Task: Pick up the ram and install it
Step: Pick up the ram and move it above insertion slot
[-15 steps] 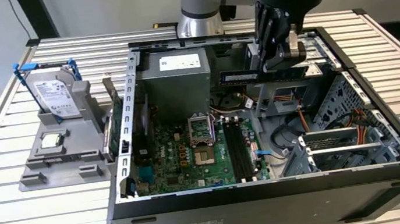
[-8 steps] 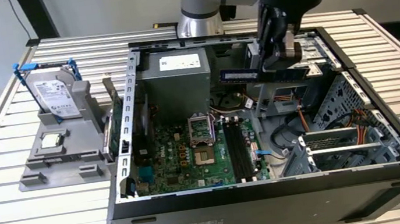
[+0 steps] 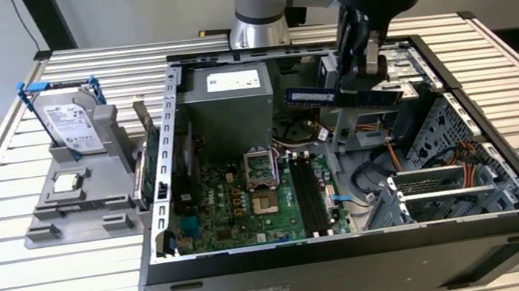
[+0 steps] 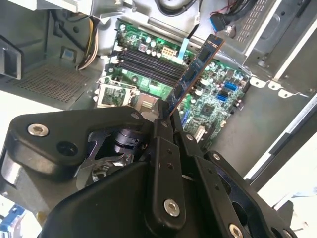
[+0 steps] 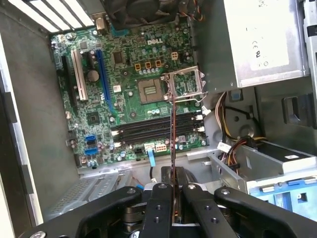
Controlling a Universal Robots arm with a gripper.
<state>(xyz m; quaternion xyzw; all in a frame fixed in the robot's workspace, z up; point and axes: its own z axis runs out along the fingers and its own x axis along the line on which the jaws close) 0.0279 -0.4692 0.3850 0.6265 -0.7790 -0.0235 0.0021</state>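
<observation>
Our black pincer (image 3: pixel 364 76) is clamped shut on the long, flat, dark blue-green ram (image 3: pixel 342 94), holding it level in the air over the far part of the open black-and-grey metal computer case (image 3: pixel 355 245). Below we see the green motherboard (image 3: pixel 237 202); its black memory slots (image 3: pixel 310 198) lie nearer, apart from the ram.
</observation>
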